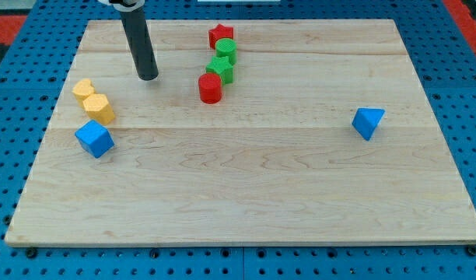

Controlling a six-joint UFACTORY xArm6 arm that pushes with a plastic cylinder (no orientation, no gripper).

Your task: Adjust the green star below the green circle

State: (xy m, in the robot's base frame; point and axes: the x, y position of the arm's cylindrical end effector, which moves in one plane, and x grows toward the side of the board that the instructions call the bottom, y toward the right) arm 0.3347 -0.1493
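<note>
Near the view's top, green star (220,69) sits touching the green circle (226,50) just above it, red cylinder (210,89) beside. My tip (148,76), bare rod w/ nothing held, is well left; approach slowly, nudge star only, avoid the cylinder

Pale wooden counter (246,202), planks running left to right, grain visible. Blue perforated panel (456,70) surrounds it on all sides. Red strip at far right corner (469,11). Light even, shadows soft.
</note>
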